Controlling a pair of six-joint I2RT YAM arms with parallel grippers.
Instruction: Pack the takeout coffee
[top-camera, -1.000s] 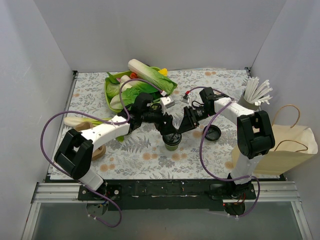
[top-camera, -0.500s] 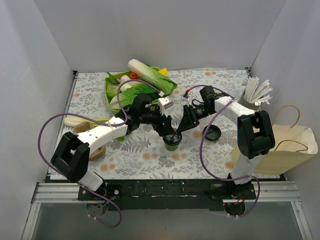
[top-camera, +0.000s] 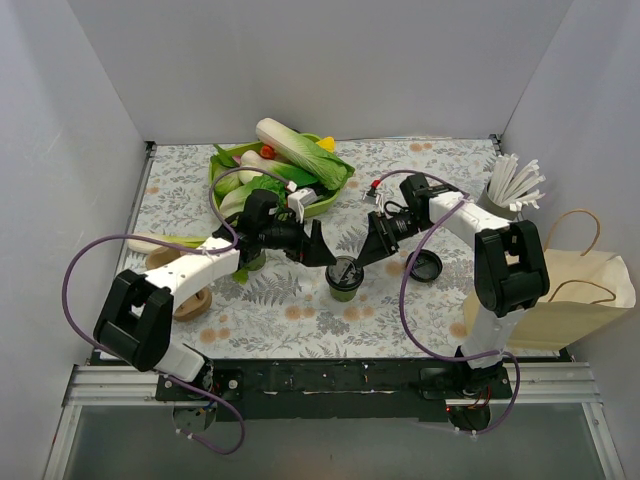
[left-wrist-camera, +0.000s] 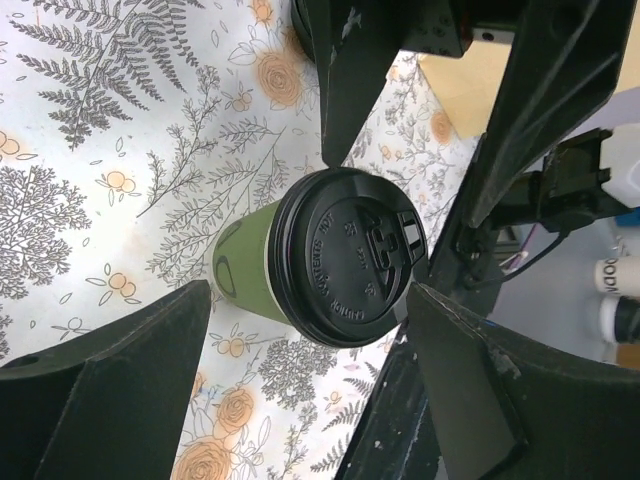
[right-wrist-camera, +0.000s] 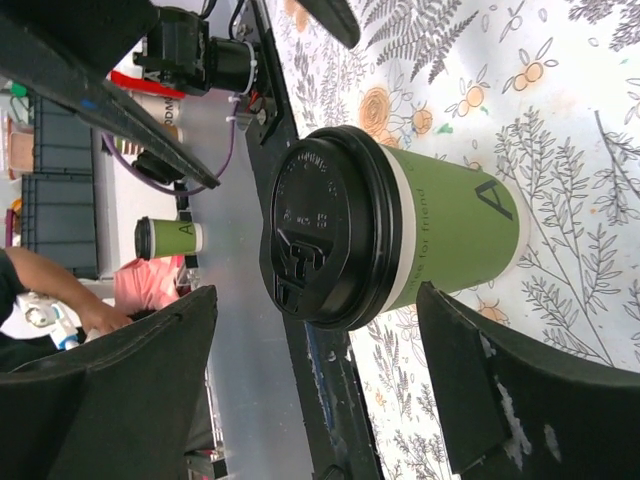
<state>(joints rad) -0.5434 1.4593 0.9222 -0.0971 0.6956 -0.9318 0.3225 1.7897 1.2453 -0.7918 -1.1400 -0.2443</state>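
Both grippers have backed off the cup since a second ago: your left gripper drew away leftward and your right gripper spread. Both now stand wide, holding nothing.

Count:
- One takeout coffee, black lid on, upright mid-mat between the two grippers, touching neither.
- One loose black lid, near its right.
- One paper bag, at the right edge.

Floral mat lies bare between the cup and the arm bases.
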